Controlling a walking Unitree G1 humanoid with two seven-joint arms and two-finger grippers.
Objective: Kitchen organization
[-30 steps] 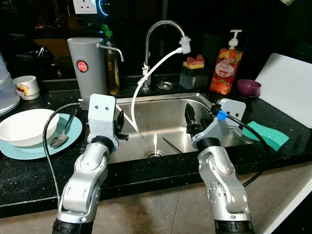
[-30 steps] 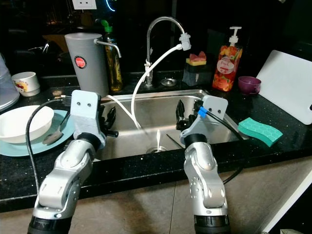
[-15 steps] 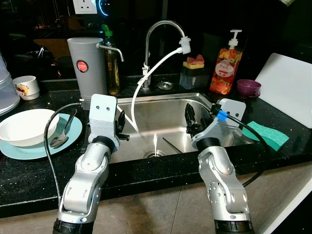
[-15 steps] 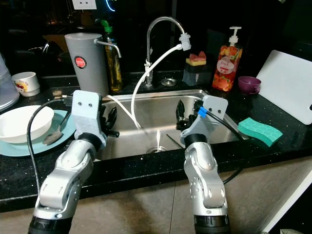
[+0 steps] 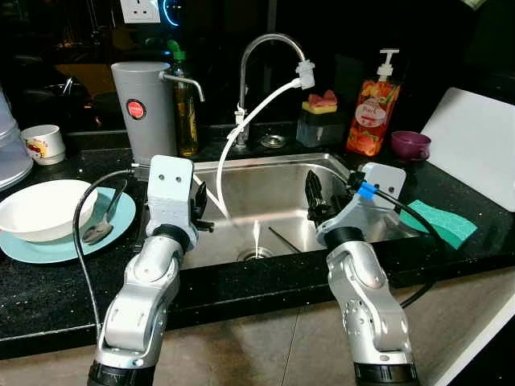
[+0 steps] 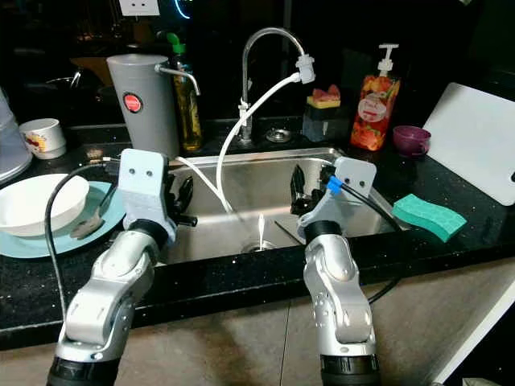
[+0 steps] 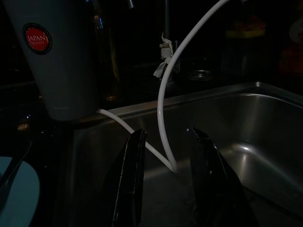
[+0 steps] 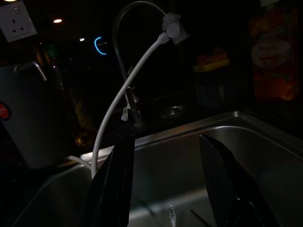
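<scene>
Task items remain unsorted on the desk point(image 5: 48, 289): white bowl point(image 5: 40, 209) and spoon point(image 5: 100, 229) on the teal plate point(image 5: 72, 245), sponge point(image 5: 438, 223) beside the sink point(image 5: 265, 193). Judged: organizing barely begun. Left gripper point(image 5: 195, 211) and right gripper point(image 5: 314, 197) hover over the sink, jaws parted, holding nothing.

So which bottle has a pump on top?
The orange soap bottle right of the tap has a white pump. The yellowish bottle beside the grey jug has a green cap instead.

Dim kitchen, black speckled counter point(image 5: 48, 289), brownish cabinet fronts.
</scene>
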